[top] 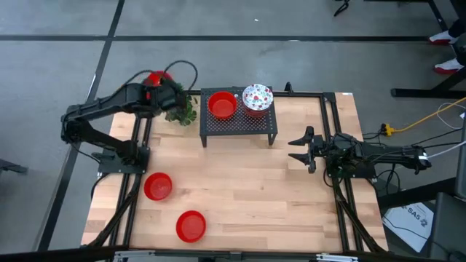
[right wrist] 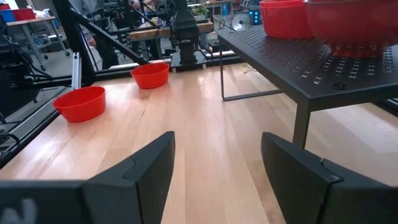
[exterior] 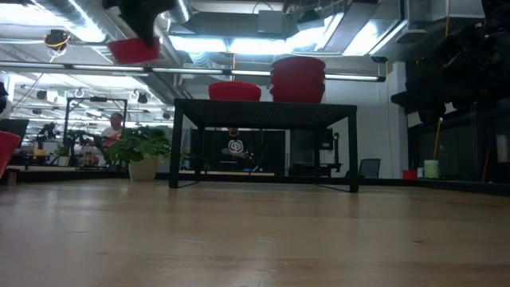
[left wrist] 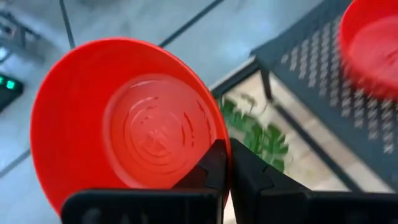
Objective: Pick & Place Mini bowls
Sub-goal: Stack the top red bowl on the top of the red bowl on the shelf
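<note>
1. The glossy red round bowl held in the left wrist view hides most of the green leafy plant.
2. Another red bowl on the black perforated metal rack is blurred and cut off by the edge.

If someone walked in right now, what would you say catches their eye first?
Probably the left gripper, raised near the plant at the table's far left corner, pinching a red bowl by its rim. Next, the black rack holding another red bowl beside a stack topped by a speckled one. The right gripper waits open.
</note>
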### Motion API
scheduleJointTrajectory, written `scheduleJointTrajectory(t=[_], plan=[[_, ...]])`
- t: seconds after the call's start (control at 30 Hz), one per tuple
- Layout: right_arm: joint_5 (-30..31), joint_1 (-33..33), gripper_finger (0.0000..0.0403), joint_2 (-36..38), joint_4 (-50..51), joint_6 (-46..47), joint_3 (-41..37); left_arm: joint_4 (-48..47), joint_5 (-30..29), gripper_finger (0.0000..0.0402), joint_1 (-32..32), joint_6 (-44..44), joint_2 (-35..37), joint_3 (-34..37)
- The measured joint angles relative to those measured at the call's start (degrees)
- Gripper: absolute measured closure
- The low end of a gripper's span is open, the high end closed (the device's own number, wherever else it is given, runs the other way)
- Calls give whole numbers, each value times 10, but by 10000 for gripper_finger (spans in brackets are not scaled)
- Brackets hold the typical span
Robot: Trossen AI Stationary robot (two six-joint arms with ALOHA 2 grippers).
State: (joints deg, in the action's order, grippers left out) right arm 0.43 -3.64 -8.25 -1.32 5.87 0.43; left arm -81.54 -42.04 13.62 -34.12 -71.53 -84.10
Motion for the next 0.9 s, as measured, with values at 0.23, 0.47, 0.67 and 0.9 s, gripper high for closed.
scheduleJointTrajectory(t=[0.23, 0.47, 0.67, 0.9], plan=[[0, 0, 166, 0, 0, 1, 0, 117, 9, 398, 44, 145, -5, -25], [0, 0, 166, 0, 0, 1, 0, 167, 41, 398, 73, 250, -36, -61], [0, 0, 166, 0, 0, 1, 0, 169, 62, 398, 75, 312, -88, -117], [0, 0, 166, 0, 0, -2, 0, 165, 92, 398, 75, 377, -143, -206]])
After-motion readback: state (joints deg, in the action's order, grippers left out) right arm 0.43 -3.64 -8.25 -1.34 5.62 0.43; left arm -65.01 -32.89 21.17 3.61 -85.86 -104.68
